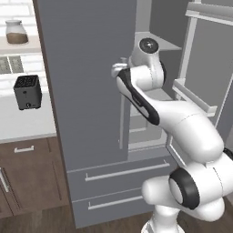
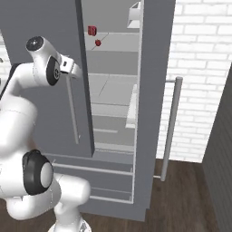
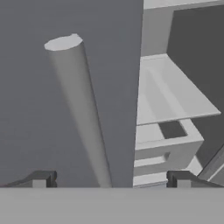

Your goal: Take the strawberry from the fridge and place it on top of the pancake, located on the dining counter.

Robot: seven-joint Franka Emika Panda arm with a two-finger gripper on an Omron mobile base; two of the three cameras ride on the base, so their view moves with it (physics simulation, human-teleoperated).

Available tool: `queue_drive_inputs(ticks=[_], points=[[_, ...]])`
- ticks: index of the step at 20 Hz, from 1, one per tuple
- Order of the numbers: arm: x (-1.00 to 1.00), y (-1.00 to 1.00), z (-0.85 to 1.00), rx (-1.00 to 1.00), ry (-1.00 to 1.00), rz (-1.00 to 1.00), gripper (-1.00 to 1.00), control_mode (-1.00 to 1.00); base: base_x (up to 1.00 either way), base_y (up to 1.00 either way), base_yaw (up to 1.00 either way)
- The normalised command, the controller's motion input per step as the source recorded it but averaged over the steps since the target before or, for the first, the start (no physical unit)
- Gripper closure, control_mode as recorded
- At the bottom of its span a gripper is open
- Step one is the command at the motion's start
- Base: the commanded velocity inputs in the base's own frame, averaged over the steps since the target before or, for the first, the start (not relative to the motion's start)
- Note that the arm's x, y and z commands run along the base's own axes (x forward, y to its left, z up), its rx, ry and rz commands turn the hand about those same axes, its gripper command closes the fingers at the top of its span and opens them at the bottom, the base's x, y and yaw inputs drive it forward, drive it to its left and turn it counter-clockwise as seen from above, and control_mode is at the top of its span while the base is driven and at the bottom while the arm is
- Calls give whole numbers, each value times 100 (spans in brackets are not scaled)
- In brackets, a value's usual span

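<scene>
The hand (image 3: 111, 181) stands wide and holds nothing; in the hand view its two dark fingertips (image 3: 41, 179) sit far apart at the bottom, with the long handle (image 3: 83, 113) of the shut left door (image 1: 86, 77) rising between them; the hand is close in front of that door, likely because the arm must clear the door's edge before it can reach into the open half of the fridge (image 2: 154, 90). The right door (image 2: 156, 68) is swung open, which leaves the pale shelves (image 2: 111, 86) exposed; the strawberry (image 2: 98, 43) lies on an upper shelf, a tiny dark-red dot, just beside and below a larger, blockier red lump (image 2: 92, 30); the two look apart, though they are too small to be sure. The berry is higher than the hand and well to the right of it in the right base view, so the hand is well apart from it.

In my judgement the reach has hardly begun; the hand needs to lift and shift toward the opening, past the door edge (image 3: 138, 87); the risk is knocking the handle or taking the red lump instead.

To the left, a toaster (image 1: 28, 92) stands on a white wall tabletop (image 1: 22, 120), and a jar (image 1: 16, 32) on a shelf above.
</scene>
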Motion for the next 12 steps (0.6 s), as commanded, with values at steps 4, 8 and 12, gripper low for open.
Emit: queue_drive_inputs(ticks=[4, 8, 12], points=[[41, 1, -17, 0, -13, 0, -100, -100, 0, 0, 0], [64, 30, -16, 0, -2, 0, -100, -100, 0, 0, 0], [65, 36, -13, -4, 0, 0, -100, -100, 0, 0, 0]])
